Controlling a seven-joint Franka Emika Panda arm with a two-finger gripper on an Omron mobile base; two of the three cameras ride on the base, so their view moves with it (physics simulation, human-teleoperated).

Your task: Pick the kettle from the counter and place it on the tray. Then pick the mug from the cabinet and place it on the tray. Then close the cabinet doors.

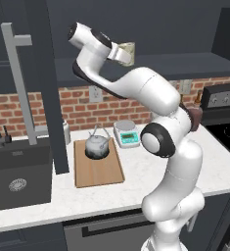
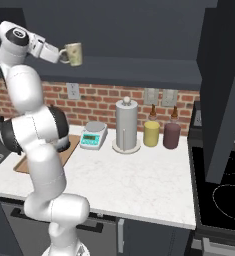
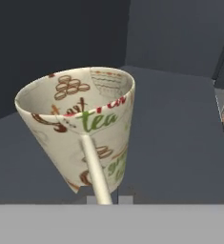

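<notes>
With the tool (image 2: 63,55) seemingly clamped on the small beige patterned mug's (image 2: 74,54) handle, lift straight, keeping it level.

Glossy metal kettle (image 1: 97,145) on matt wooden tray (image 1: 98,168); speckled stone counter (image 1: 136,186); mug (image 3: 80,125) perhaps glazed ceramic.
</notes>
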